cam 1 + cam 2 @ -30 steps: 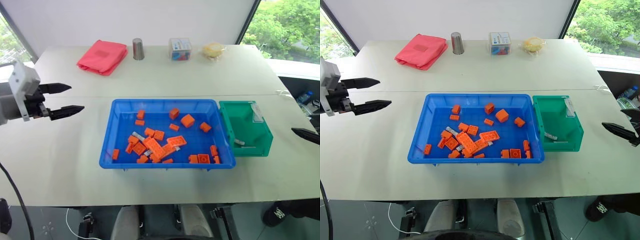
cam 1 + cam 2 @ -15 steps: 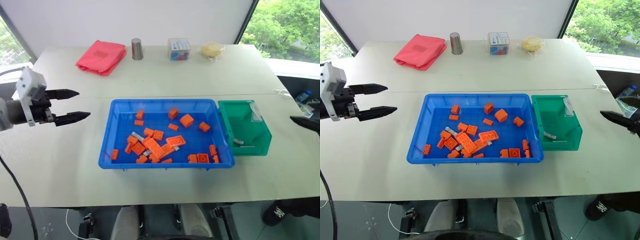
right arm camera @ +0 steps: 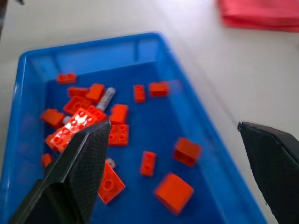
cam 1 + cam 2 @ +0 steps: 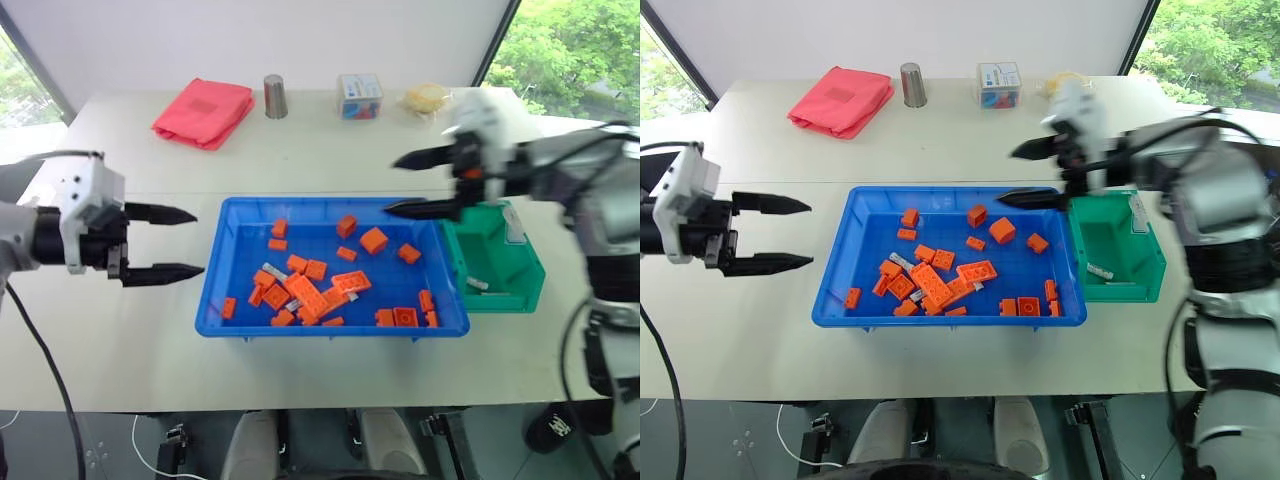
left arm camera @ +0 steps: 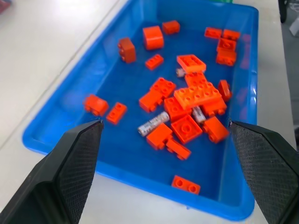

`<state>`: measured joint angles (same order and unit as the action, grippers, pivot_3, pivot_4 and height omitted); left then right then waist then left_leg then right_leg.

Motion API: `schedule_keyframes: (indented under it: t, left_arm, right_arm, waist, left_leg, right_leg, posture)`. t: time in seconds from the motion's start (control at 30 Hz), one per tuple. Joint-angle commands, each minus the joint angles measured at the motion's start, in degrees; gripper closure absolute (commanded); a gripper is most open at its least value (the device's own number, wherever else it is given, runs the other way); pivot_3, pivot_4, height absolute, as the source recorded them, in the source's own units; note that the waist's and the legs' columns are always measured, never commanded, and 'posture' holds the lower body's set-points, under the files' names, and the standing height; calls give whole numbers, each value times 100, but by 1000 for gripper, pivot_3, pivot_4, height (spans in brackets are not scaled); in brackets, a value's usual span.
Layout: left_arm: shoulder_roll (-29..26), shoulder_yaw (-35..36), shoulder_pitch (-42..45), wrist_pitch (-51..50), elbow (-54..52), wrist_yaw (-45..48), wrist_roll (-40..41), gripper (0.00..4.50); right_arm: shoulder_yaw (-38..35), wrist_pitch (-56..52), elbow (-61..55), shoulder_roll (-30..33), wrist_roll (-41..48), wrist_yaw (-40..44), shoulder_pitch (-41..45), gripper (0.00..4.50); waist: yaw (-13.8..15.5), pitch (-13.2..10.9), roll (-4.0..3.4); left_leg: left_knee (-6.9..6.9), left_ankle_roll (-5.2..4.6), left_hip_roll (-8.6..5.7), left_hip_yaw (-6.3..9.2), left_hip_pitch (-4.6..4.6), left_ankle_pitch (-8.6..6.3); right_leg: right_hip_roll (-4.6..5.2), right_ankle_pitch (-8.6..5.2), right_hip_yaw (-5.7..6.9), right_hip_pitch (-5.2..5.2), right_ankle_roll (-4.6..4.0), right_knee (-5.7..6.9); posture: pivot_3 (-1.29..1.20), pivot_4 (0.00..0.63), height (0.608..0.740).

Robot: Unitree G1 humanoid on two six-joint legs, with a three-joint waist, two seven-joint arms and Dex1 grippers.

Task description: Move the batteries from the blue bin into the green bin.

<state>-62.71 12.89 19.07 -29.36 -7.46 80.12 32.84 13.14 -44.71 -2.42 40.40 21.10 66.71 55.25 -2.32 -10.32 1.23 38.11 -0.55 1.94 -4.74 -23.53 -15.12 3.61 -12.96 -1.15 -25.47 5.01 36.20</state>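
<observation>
Over the blue bin the right gripper, and to the bin's left the left gripper, hang with jaws wide, empty.

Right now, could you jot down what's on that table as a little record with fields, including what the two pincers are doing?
tray: wide shallow blue plastic bin, holding orange toy bricks and silver-grey cylinder batteries
box: small deep green plastic bin, touching the tray's right end, batteries inside
left pincer: open, empty, left of the tray
right pincer: open, empty, above the tray's far right corner
far edge: folded red cloth, metal cup
</observation>
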Motion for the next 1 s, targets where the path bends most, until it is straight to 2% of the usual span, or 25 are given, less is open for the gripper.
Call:
schedule_keyframes:
  t: [0.03, 0.17, 0.3, 0.47, 0.77, 1.0]
  left_arm:
    - [-26, -156, 12, 298, -3, 104, -175, 0]
    - [37, -242, 121, 329, 65, 53, -172, 0]
    - [138, -258, 264, 225, 39, -69, -110, 0]
    - [197, -279, 371, 198, 41, -132, -112, 0]
    - [229, -270, 389, 140, -25, -161, -63, 0]
    - [248, -238, 356, 153, -49, -214, -76, 0]
  right_arm:
    - [527, -96, -167, -586, -226, -277, 365, 41]
    - [1323, 44, 326, -1559, -790, -758, 603, 41]
    - [1980, 428, 800, -1961, -1301, -765, 470, 41]
    - [2419, 925, 1518, -2269, -1821, -774, 374, 41]
    - [2302, 1479, 2779, -2758, -2207, -665, 536, 41]
    - [1964, 1304, 2983, -2896, -2102, -384, 661, 41]
  waist:
    - [13, 0, 0]
    - [61, 3, 8]
    - [130, 5, 10]
    - [126, 5, 10]
    - [95, 5, 11]
    - [111, 5, 11]
  left_leg:
    - [1, 0, -2, -1, -1, 0]
    - [14, 0, -5, -5, -19, 0]
    - [16, 1, -6, -4, -18, 1]
    - [17, 3, -7, -3, -17, 3]
    - [15, 5, -4, 1, -12, 4]
    - [15, 5, -4, 1, -10, 4]
  right_leg:
    - [1, 0, 0, 0, 0, 0]
    - [5, 3, 12, -1, 4, -2]
    - [2, 5, 13, 0, 6, 0]
    - [-1, 7, 16, 2, 11, 1]
    - [-9, 9, 18, 2, 15, 7]
    - [-8, 10, 18, 4, 15, 7]
  posture:
    - [0, 150, 736]
    - [0, 150, 736]
    - [0, 150, 736]
    - [0, 150, 736]
    - [0, 150, 736]
    - [0, 150, 736]
